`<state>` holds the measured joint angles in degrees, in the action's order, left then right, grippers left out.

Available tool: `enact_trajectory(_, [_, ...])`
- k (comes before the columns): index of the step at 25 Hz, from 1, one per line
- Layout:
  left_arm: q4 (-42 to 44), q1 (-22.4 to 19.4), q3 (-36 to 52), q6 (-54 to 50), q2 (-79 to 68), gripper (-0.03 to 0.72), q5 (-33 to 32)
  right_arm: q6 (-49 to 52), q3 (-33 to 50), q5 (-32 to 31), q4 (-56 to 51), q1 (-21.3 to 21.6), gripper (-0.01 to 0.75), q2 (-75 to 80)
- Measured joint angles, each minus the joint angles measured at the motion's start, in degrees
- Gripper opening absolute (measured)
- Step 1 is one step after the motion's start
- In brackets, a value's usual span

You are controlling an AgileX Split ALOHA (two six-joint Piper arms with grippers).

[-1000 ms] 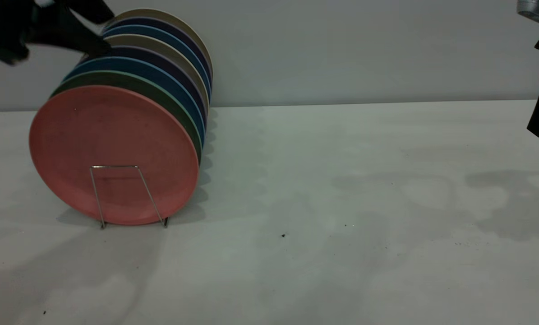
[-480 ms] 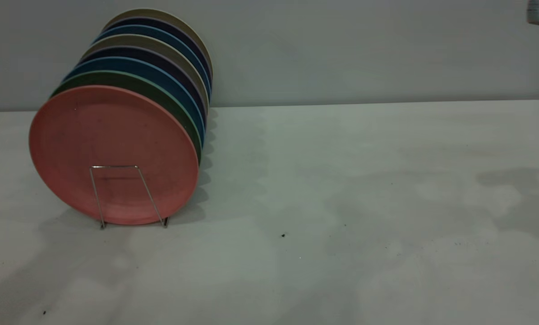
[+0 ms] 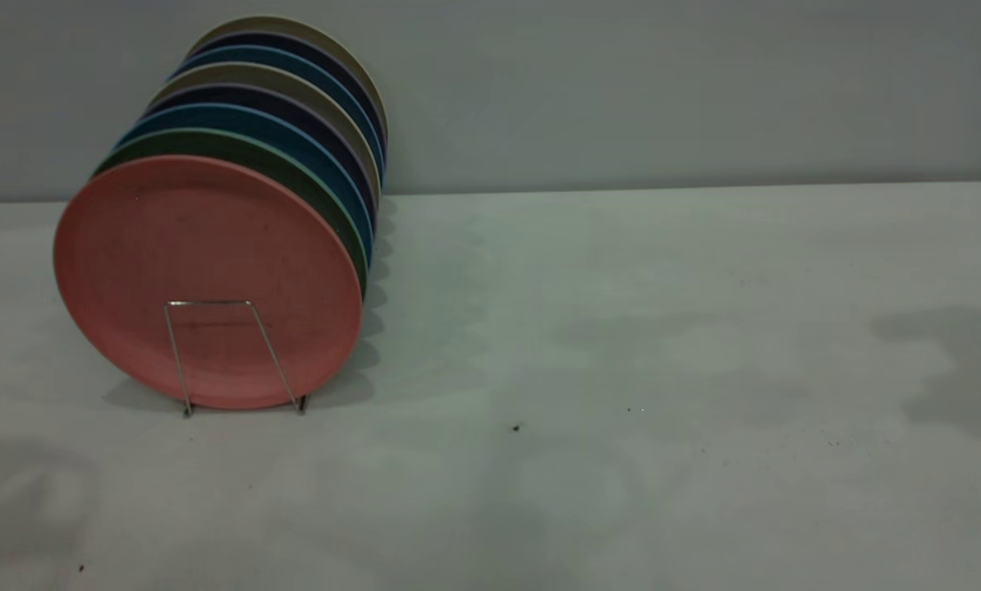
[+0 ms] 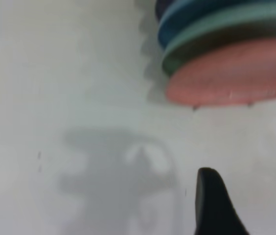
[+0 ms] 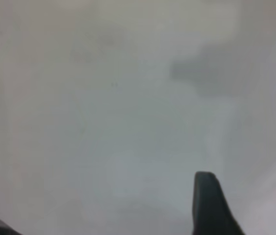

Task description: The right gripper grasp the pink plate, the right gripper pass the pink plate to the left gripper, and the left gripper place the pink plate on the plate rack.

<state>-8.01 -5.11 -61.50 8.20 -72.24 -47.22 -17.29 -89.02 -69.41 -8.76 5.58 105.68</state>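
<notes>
The pink plate (image 3: pixel 208 281) stood on edge as the front plate of the row held in the plate rack (image 3: pixel 231 355), its face leaning slightly back against the teal-green plate (image 3: pixel 293 168) directly behind it. One trapezoid wire loop of the rack crossed the lower part of the pink plate's face, and the loop's two feet rested on the white table (image 3: pixel 621 369) just below the plate's bottom edge. Behind the teal-green plate the row went on with blue, dark and beige plates (image 3: pixel 318 98), each touching or nearly touching the next. Neither arm appeared in the exterior view. From the left wrist view, the left gripper (image 4: pixel 248 205) hung above bare table well apart from the pink plate (image 4: pixel 231 78), its fingers (image 4: pixel 211 200) spread with nothing between them, one dark tip plainly in view and the other just cut by the picture's edge. From the right wrist view, the right gripper (image 5: pixel 245 205) hovered over table far from the pink plate, its fingers (image 5: pixel 209 200) likewise spread and empty.
</notes>
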Motion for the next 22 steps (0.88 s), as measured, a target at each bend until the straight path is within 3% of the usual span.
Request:
enact_trajectory(9, [3.4,-0.3,2.4,-1.5,9.3,0.4,-8.9,2.2,10.1,-0.6,1.3,-1.7,0.419,-17.8])
enact_trajectory(22, [3.8,-0.3,22.3,-3.7,37.3,0.4,-11.1,-0.6,34.6,-1.4,-5.9,-1.7,0.419,-51.3])
